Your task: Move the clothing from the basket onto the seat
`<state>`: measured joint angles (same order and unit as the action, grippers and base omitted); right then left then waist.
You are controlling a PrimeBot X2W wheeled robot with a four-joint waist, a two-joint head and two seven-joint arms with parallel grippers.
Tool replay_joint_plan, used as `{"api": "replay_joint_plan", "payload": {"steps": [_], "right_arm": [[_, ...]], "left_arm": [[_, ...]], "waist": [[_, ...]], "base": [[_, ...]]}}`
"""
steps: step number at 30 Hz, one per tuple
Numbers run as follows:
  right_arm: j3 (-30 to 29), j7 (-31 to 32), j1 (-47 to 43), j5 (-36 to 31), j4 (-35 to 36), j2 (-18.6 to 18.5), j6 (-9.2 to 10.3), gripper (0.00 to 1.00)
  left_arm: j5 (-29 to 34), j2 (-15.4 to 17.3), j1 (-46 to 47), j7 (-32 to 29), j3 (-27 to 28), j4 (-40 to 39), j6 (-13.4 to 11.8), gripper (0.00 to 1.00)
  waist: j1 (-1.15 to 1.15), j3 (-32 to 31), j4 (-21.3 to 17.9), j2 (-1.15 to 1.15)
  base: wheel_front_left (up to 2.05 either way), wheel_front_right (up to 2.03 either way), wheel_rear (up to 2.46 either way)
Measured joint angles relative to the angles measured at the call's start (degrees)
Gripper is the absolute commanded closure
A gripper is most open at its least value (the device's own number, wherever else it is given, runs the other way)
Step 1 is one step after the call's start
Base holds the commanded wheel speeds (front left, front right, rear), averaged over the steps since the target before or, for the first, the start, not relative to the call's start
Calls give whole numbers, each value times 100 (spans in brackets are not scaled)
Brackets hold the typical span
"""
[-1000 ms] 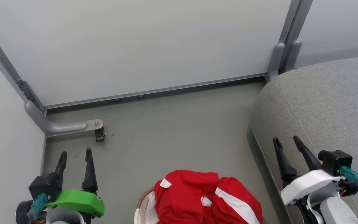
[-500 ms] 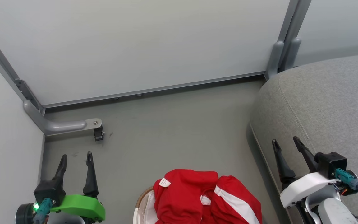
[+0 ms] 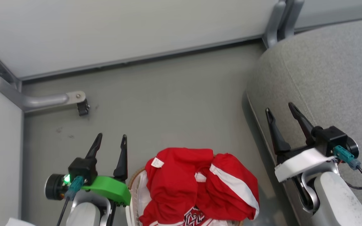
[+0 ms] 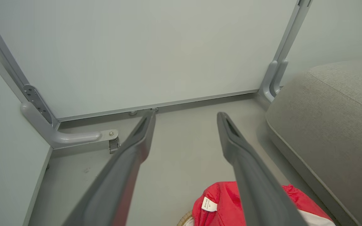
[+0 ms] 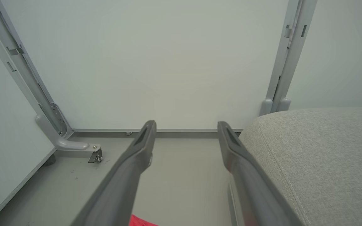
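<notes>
Clothing, red with white stripes, heaped in the basket on the floor, beside the edge of the seat. We judge it light, soft, limp; a pinch on the raised fold at the heap's top should hold. Left end effector and right end effector both spread, empty. Since the earlier frame our head camera has tipped down, and the left sits nearer the basket's rim.

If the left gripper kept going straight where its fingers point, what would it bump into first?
Probably the bare grey floor, close to the bottom of the white wall panel. The left gripper is open, and the red clothing sits off that line.
</notes>
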<state>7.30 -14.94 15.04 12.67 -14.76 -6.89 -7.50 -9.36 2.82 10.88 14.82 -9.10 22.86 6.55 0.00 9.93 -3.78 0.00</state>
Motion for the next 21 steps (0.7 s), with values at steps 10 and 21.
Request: {"api": "replay_joint_plan", "payload": {"steps": [10,21], "right_arm": [[54,-7,466,9,357,96,0,0],[211,-7,896,113,703,292,0,0]], "left_arm": [[-116,-8,773,32,-505,695,51,0],[-141,-14,1507,32,-702,1825,68,0]], "waist": [[0,1014,-332,0],[0,2078,-730,0]], "base": [[0,0,0],[0,0,0]]}}
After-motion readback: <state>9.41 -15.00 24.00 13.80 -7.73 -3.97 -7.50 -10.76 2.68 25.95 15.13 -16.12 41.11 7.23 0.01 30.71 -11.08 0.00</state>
